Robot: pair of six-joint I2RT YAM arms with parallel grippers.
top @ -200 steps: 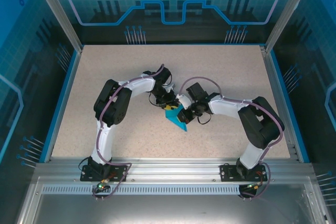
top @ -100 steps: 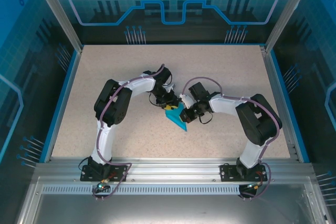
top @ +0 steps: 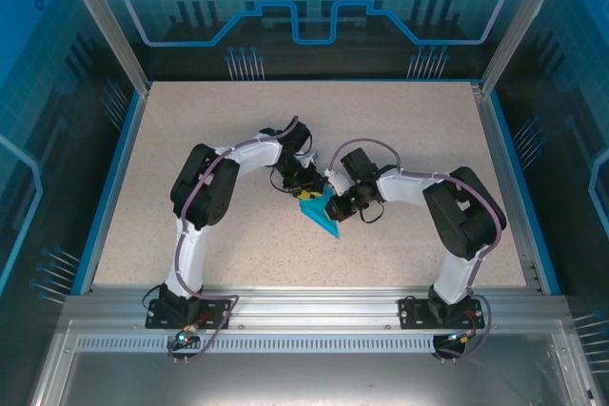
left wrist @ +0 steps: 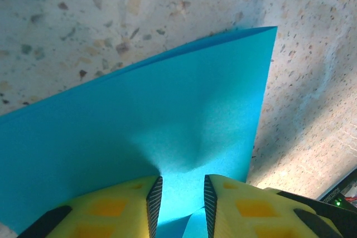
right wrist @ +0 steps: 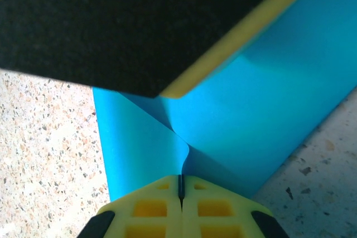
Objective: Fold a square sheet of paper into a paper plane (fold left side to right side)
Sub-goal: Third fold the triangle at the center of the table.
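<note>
Paper (top: pixel 321 216), bright cyan and folded to a pointed shape, lies on the table (top: pixel 428 140) about its middle. Its sharp tip aims to the near right and its broad end to the far left. Both grippers meet over that broad end, almost touching each other. The left gripper (top: pixel 306 189) comes onto the paper from its far-left side. Its yellow fingers (left wrist: pixel 234 210) stand a little apart, not clenched. Blue shows in the gap between them, and the paper dimples just ahead of their tips. In the left wrist view one straight edge of the paper runs away from the fingers to a corner, with speckled table beyond it. The right gripper (top: pixel 333 202) comes in from the paper's right side. Its fingers (right wrist: pixel 156 207) are clamped tight together, with a raised fold of the paper caught in the seam between them. From that pinch, two layers of paper spread away flat. A dark, yellow-edged finger of the left gripper hangs over the paper's farther part.
</note>
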